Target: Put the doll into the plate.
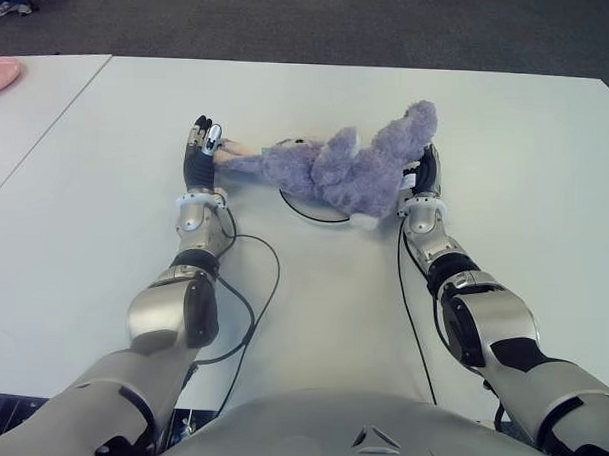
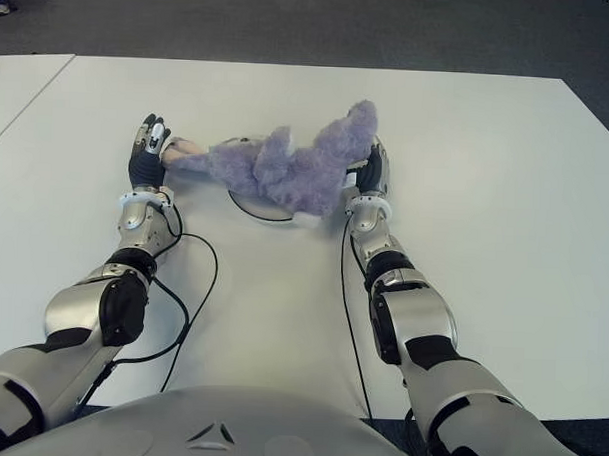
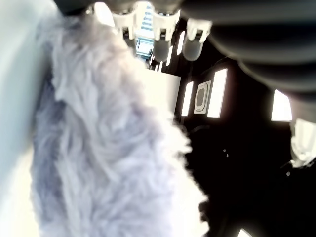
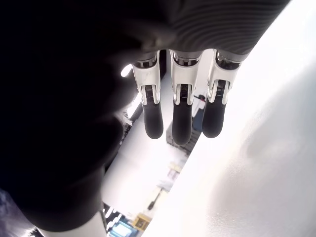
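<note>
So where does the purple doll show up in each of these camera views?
Left eye view: doll lies centre, between both hands, over the plate.
Right eye view: doll sits just left of centre.
Left wrist view: purple fur fills the near side.
Right wrist view: not visible.
Shared landmark: the white table.

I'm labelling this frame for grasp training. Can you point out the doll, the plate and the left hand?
doll (image 1: pixel 338 171), left eye view, on the purple furry body.
plate (image 1: pixel 303 212), left eye view, on the near rim showing under the doll.
left hand (image 1: pixel 201 150), left eye view, on the back of the hand.
</note>
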Robot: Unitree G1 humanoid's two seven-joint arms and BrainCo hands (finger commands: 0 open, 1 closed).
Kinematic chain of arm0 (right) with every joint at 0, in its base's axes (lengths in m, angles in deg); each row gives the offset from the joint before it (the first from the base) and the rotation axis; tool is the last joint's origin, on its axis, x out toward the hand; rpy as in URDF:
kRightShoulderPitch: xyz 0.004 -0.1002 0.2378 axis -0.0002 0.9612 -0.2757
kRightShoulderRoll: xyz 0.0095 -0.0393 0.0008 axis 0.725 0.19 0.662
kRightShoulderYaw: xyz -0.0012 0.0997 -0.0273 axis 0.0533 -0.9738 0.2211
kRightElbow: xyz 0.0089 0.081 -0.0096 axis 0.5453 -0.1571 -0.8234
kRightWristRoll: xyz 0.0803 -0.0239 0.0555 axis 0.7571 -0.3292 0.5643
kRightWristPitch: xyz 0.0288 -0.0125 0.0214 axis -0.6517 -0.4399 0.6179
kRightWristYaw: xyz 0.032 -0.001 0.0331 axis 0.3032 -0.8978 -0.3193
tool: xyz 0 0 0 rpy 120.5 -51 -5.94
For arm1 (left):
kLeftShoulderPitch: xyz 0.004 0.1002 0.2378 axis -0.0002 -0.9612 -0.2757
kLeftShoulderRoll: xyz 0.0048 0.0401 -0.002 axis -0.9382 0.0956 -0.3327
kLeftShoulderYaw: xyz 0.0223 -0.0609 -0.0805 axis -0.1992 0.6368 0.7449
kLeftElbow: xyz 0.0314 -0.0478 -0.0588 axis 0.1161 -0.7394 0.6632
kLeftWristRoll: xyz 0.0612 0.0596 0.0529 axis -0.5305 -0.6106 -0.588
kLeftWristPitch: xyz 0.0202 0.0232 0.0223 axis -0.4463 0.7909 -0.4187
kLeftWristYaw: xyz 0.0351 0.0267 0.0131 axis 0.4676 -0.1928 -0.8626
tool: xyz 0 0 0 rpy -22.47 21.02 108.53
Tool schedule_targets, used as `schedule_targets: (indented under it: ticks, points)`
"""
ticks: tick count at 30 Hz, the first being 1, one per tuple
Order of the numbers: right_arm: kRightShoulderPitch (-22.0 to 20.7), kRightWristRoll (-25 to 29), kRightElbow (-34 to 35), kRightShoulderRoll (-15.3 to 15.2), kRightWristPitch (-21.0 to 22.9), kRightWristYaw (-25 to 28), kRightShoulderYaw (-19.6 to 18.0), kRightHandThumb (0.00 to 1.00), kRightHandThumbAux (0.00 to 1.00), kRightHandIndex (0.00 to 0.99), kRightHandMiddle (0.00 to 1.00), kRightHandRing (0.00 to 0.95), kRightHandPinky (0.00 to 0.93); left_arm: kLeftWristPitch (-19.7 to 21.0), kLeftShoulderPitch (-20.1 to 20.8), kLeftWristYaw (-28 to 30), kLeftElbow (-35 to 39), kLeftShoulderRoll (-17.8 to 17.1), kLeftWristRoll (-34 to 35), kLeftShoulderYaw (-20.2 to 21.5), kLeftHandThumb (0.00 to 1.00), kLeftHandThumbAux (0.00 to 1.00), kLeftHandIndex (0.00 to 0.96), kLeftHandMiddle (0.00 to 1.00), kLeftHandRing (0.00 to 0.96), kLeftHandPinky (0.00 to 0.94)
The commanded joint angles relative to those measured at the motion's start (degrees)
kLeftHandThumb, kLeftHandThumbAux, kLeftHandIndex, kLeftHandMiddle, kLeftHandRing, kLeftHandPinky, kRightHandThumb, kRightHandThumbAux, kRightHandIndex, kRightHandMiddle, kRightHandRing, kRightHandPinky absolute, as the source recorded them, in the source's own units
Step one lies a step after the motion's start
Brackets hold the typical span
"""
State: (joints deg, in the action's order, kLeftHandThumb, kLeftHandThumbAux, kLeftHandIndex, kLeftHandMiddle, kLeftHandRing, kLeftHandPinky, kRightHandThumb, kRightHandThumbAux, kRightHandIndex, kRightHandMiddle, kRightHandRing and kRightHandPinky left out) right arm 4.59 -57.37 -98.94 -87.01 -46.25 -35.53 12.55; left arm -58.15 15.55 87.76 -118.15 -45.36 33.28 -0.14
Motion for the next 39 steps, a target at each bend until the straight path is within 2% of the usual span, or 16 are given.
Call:
schedule_targets:
  ticks: [1,18,29,39]
  points:
    - [14.39,1.08,-8.57,2.92,5.10,3.27,-0.60,0.016,0.916,0.174,0.200,0.209,0.225,7.24,-11.97,1.32,-6.09,4.34,-2.49,-1.73,0.000,0.462,0.011,0.038,0.023,0.032]
    - [14.44,0.74,-8.46,3.04,4.28,3.67,-1.11,0.000,0.929,0.194,0.214,0.207,0.208,8.66,-12.04,0.34,-5.99,3.52,-4.97,-3.91,0.000,0.532,0.013,0.030,0.016,0.028]
    - [14.32,0.90,-8.38,3.18,4.05,3.89,-1.46,0.000,0.922,0.188,0.204,0.195,0.205,9.08,-11.88,-2.24,-5.95,2.92,-7.61,-6.15,0.000,0.580,0.023,0.037,0.020,0.029]
    - [14.28,1.31,-8.32,3.32,4.04,4.71,-1.92,0.000,0.913,0.169,0.184,0.181,0.198,8.86,-11.94,-2.11,-5.88,3.00,-7.96,-6.09,0.000,0.603,0.021,0.034,0.016,0.016]
